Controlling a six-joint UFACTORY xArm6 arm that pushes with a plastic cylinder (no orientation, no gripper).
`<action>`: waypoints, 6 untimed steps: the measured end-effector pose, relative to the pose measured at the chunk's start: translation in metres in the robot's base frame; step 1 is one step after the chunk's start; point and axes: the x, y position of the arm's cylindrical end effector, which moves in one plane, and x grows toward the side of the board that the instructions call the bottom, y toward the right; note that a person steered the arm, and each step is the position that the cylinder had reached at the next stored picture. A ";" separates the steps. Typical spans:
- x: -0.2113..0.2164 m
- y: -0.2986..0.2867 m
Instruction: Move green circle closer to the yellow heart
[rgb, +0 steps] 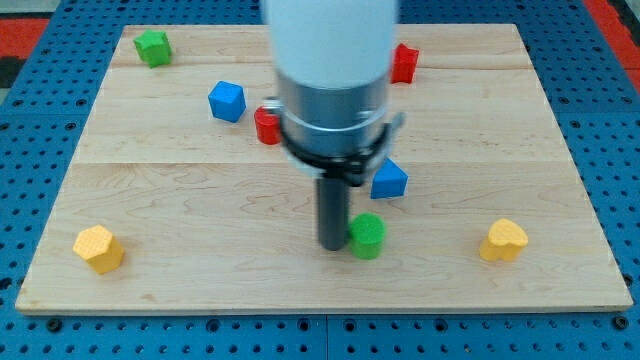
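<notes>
The green circle block (368, 236) lies on the wooden board at the lower middle. The yellow heart (503, 241) lies to its right, near the view's lower right. My tip (333, 245) rests on the board right against the green circle's left side. The arm's wide body hangs above and hides the board's upper middle.
A blue block (389, 180) lies just above the green circle. A yellow block (98, 248) is at lower left. A blue cube (227, 101), a red block (266, 126), another red block (404, 63) and a green block (153, 47) lie toward the top.
</notes>
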 end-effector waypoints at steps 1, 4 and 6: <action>0.001 0.023; 0.008 0.078; 0.008 0.074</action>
